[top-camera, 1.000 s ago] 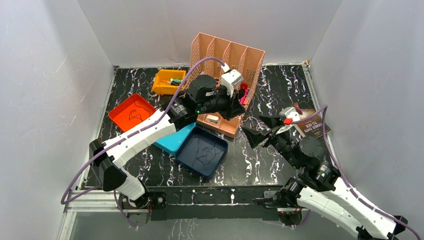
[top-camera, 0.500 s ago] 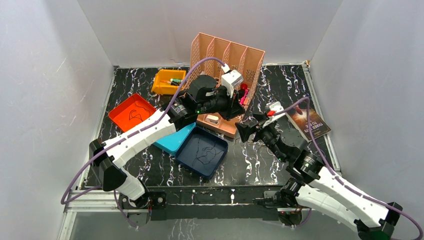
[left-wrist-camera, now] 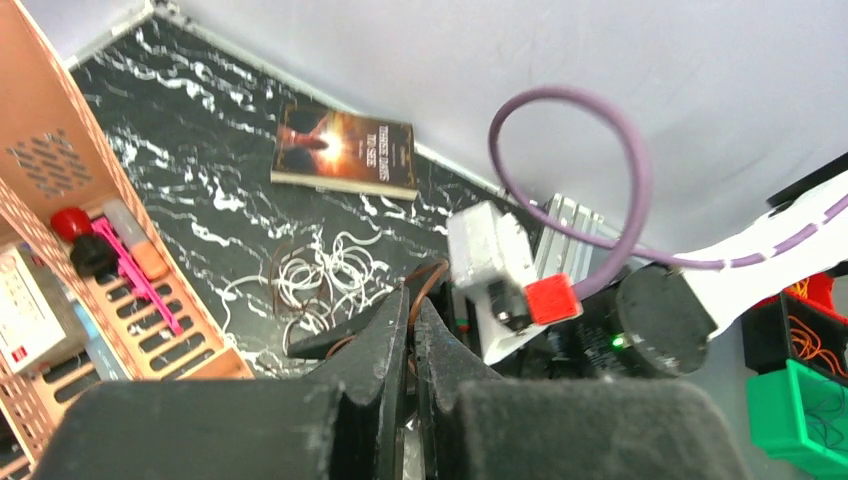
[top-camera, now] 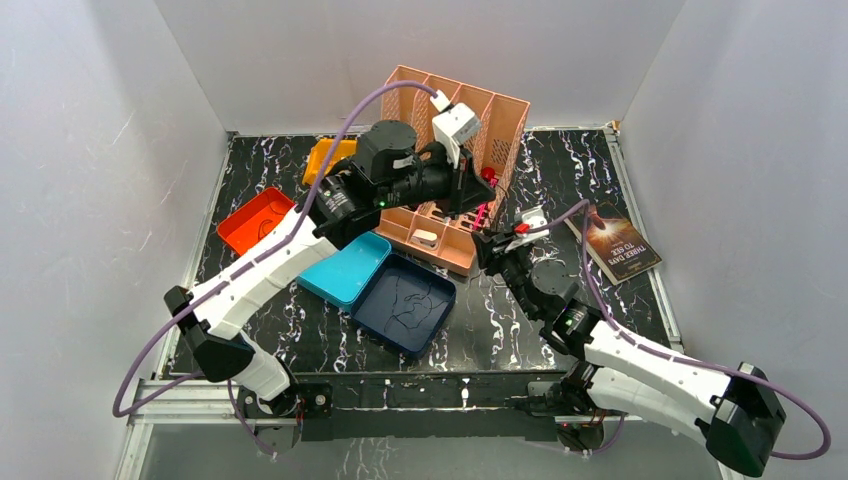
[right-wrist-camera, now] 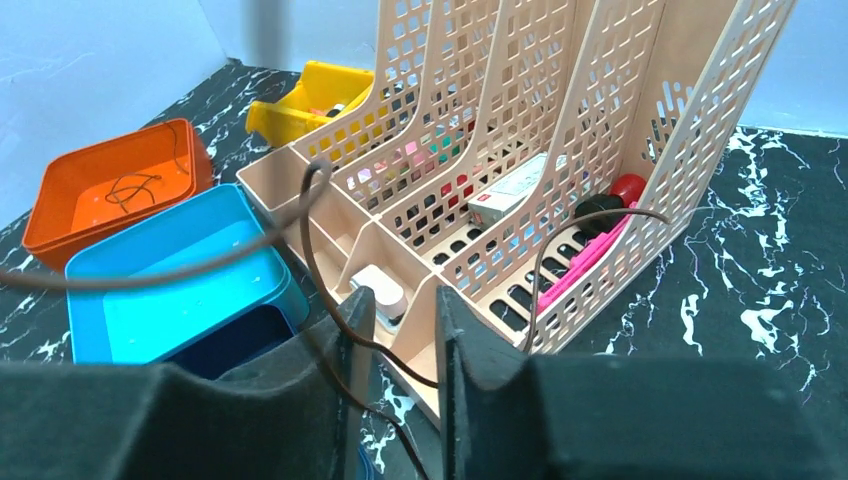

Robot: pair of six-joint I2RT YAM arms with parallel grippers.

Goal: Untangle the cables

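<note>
Over on the left, the orange tray point(right-wrist-camera: 60, 180) has one dark curl of cable point(right-wrist-camera: 130, 186) lying in it, and next to it the navy tray point(top-camera: 443, 297) holds a few more dark strands point(top-camera: 410, 305). Moving across, the left arm is stretched over the peach organiser point(top-camera: 503, 118), and the left end effector point(left-wrist-camera: 411, 312) has its fingers pressed all but together, pinching a thin brown cable point(left-wrist-camera: 424, 284) that arcs up out of the tips. Just beside it, the right end effector point(right-wrist-camera: 403, 335) shows a narrow gap between its fingers, with a dark brown strand point(right-wrist-camera: 305, 235) looping down across that gap; whether it touches the pads is too fine to tell. Beyond them, white cables point(left-wrist-camera: 330, 268) sit in a curly heap on the surface, near a book point(top-camera: 620, 242).
</note>
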